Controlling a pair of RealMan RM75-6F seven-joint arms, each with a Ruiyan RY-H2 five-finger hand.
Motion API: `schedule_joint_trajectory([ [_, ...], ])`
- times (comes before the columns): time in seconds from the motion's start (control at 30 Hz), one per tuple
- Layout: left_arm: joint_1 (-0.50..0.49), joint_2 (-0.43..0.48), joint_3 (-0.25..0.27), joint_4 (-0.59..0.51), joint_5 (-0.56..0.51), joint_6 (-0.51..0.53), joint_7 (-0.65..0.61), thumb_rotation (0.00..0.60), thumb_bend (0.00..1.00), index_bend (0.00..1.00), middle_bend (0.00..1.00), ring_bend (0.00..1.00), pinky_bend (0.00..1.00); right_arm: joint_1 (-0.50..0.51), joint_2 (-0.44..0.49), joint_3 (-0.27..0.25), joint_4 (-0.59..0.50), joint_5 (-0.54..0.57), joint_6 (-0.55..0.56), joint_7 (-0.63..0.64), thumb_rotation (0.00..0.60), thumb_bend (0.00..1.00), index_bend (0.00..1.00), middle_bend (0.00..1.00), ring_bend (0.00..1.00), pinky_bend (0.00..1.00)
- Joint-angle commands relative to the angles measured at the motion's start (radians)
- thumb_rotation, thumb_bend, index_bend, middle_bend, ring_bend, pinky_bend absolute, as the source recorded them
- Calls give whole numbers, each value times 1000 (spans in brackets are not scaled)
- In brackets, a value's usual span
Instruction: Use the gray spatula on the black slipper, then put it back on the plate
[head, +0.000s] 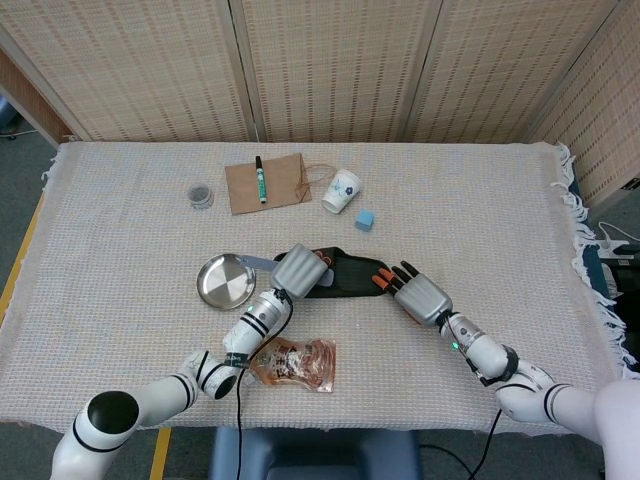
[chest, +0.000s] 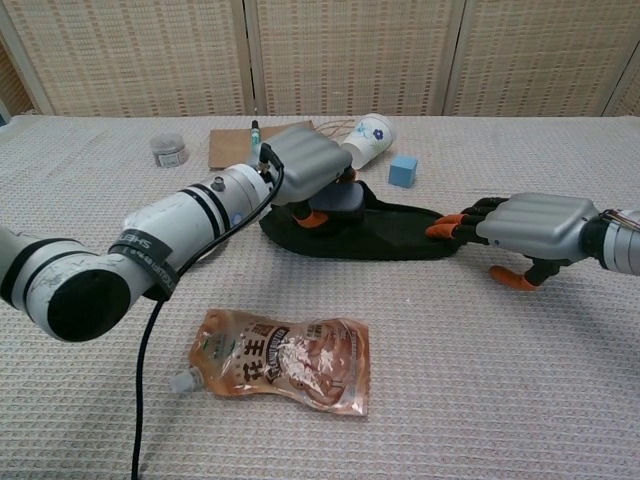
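Gray flat spatula (chest: 340, 199) gripped in left hand (chest: 312, 165), pressed on black rubber slipper (chest: 385, 238). Right hand (chest: 530, 225) steadied heel, fingers half curled. Next: round metal plate (head: 225, 281).

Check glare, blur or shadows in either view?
Head view: even, soft light, sharp; mild sheen on the plate. Chest view: left hand casts a soft shadow on the black slipper; the pouch glints slightly; no blur.

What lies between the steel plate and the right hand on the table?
In the head view, the black slipper and the left hand holding the gray spatula lie between the steel plate and right hand.
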Motion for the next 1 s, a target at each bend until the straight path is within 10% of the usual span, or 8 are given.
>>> schedule_joint_trajectory([
  [0.03,-2,-5,-5,20,-14,-16,21,600,398,453,552,875,1000,-1,3,0,-1,2,1,-8,600,552,0,0,0,0],
  [0.4,45,63,2,-3,-34,1,79,600,396,454,553,876,1000,-2,2,0,4,2,3,5,600,552,0,0,0,0],
  [0.77,205,297,78,-354,-66,98,262,600,397,458,570,877,1000,-2,0,0,-2,-3,10,10,600,552,0,0,0,0],
  [1.0,262,345,116,-391,-113,96,323,600,398,448,567,877,1000,-4,3,-1,-29,-7,19,-4,600,552,0,0,0,0],
])
